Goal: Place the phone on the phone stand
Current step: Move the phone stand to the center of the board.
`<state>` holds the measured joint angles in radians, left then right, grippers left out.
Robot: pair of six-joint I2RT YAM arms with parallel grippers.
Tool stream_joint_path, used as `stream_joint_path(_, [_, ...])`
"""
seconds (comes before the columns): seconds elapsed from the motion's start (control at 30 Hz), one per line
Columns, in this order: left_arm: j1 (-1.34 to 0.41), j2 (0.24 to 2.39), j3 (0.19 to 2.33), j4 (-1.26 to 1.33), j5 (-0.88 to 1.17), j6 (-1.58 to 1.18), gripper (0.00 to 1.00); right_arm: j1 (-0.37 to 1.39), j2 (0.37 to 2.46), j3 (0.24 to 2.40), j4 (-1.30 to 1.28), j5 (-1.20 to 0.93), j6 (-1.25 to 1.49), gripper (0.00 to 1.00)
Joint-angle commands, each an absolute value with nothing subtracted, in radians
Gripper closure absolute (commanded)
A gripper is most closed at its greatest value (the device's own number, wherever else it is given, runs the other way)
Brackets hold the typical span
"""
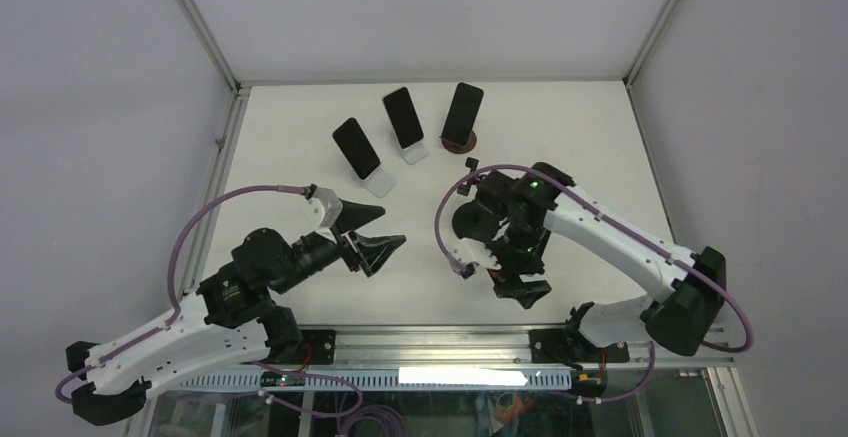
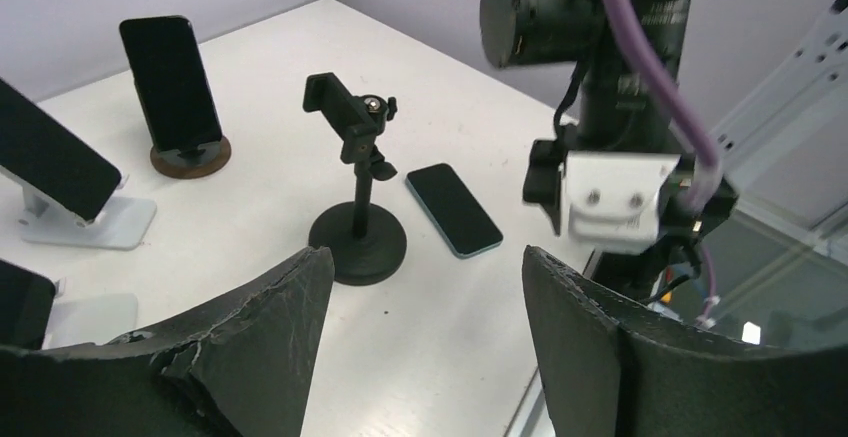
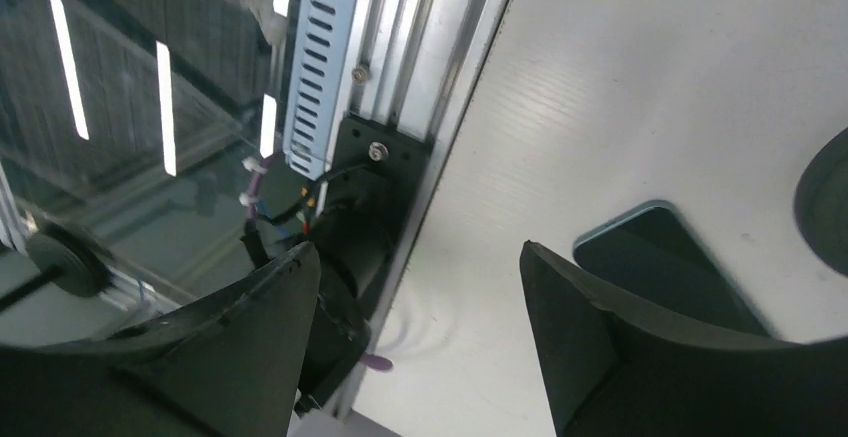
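Note:
A phone [image 2: 453, 209] with a light blue rim lies flat, screen up, just right of an empty black stand [image 2: 357, 187] with a round base and a clamp head. In the top view the stand's base [image 1: 468, 222] shows beside the right arm, and the phone is hidden under that arm. My left gripper [image 2: 428, 252] is open and empty, left of the stand in the top view [image 1: 392, 227]. My right gripper [image 3: 418, 249] is open and empty over the table's near edge [image 1: 520, 292]. The phone's corner [image 3: 665, 257] lies behind its right finger.
Three other phones [image 1: 356, 149] [image 1: 403, 117] [image 1: 463, 110] lean on stands at the back of the table. All three show in the left wrist view, one on a brown round stand [image 2: 172, 82] and two on white stands [image 2: 50, 157]. An aluminium rail [image 1: 440, 342] runs along the near edge.

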<state>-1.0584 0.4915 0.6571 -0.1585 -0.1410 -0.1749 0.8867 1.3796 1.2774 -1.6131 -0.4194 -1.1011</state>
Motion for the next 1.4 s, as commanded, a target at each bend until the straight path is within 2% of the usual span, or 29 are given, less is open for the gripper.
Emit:
stream_joint_path(0.0, [-1.048, 0.584, 0.668, -0.076, -0.007, -0.022, 0.29, 0.732, 1.251, 1.23, -1.587, -0.633, -1.094, 0.24])
stream_joint_path(0.3, [-1.043, 0.966, 0.71, 0.072, 0.287, 0.335, 0.28, 0.177, 1.207, 1.198, -1.543, -1.018, -1.183, 0.25])
stream_joint_path(0.4, [-0.987, 1.104, 0.773, 0.088, 0.355, 0.376, 0.3, 0.012, 1.255, 1.161, -1.551, -1.174, -1.253, 0.24])
stream_joint_path(0.47, [-0.926, 1.161, 0.781, 0.15, 0.423, 0.362, 0.3, -0.045, 1.296, 1.146, -1.58, -1.205, -1.312, 0.24])
stream_joint_path(0.67, [-0.826, 1.269, 0.816, 0.272, 0.524, 0.33, 0.3, -0.112, 1.302, 1.132, -1.609, -1.217, -1.346, 0.24])
stream_joint_path(0.97, [-0.753, 1.386, 0.926, 0.276, 0.552, 0.298, 0.44, -0.112, 1.289, 1.126, -1.603, -1.213, -1.342, 0.24])
stream_joint_path(1.2, [-0.751, 1.448, 1.007, 0.189, 0.574, 0.321, 0.49, -0.112, 1.289, 1.125, -1.609, -1.213, -1.348, 0.23])
stream_joint_path(1.3, [-0.752, 1.462, 1.02, 0.187, 0.606, 0.307, 0.59, -0.112, 1.29, 1.126, -1.611, -1.212, -1.35, 0.23])
stream_joint_path(1.37, [-0.751, 1.473, 1.03, 0.185, 0.626, 0.293, 0.73, -0.112, 1.291, 1.126, -1.612, -1.212, -1.351, 0.23])
